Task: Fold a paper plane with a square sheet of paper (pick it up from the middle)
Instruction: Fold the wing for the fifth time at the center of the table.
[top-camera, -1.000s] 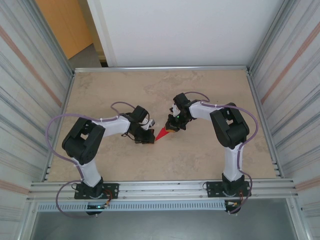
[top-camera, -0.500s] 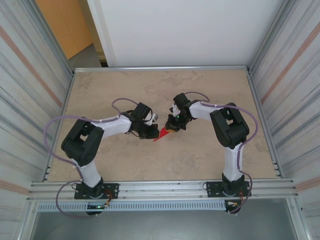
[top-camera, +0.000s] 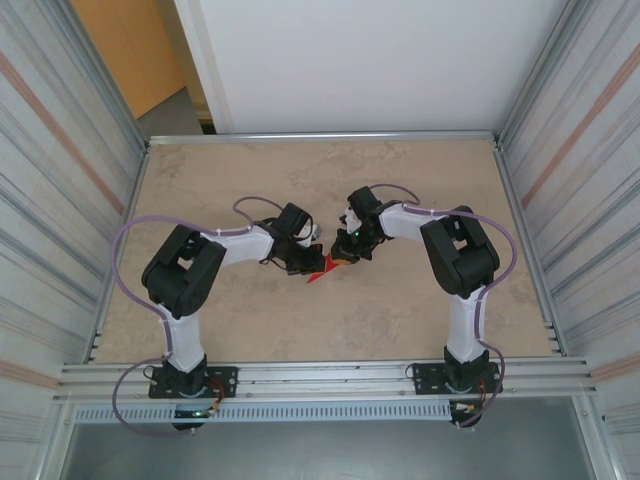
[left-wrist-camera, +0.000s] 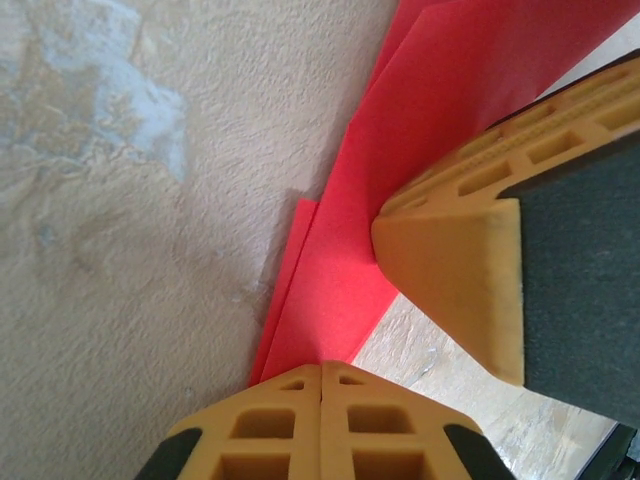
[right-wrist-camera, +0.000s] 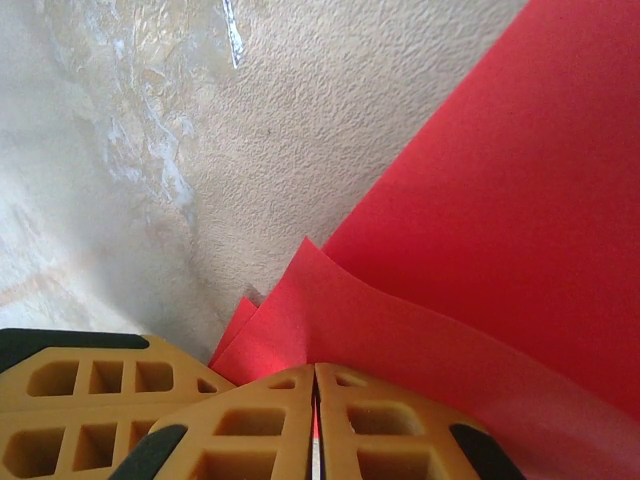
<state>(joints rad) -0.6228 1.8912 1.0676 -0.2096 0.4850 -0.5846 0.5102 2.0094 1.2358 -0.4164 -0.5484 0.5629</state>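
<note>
My left claw (left-wrist-camera: 320, 378) is clamped on the red paper (left-wrist-camera: 440, 110) just beside my right claw (right-wrist-camera: 315, 388). That one pinches the same narrow end, probably so the folded layers stay together. The paper is near the middle of the table (top-camera: 400, 320).

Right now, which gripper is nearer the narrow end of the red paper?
Left. The left gripper is shut on the red paper right at its narrow end. The right gripper is clamped close beside it, further along toward the wider part.

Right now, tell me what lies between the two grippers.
The folded red paper, pinched by the left gripper and right gripper; the top external view shows it.
</note>
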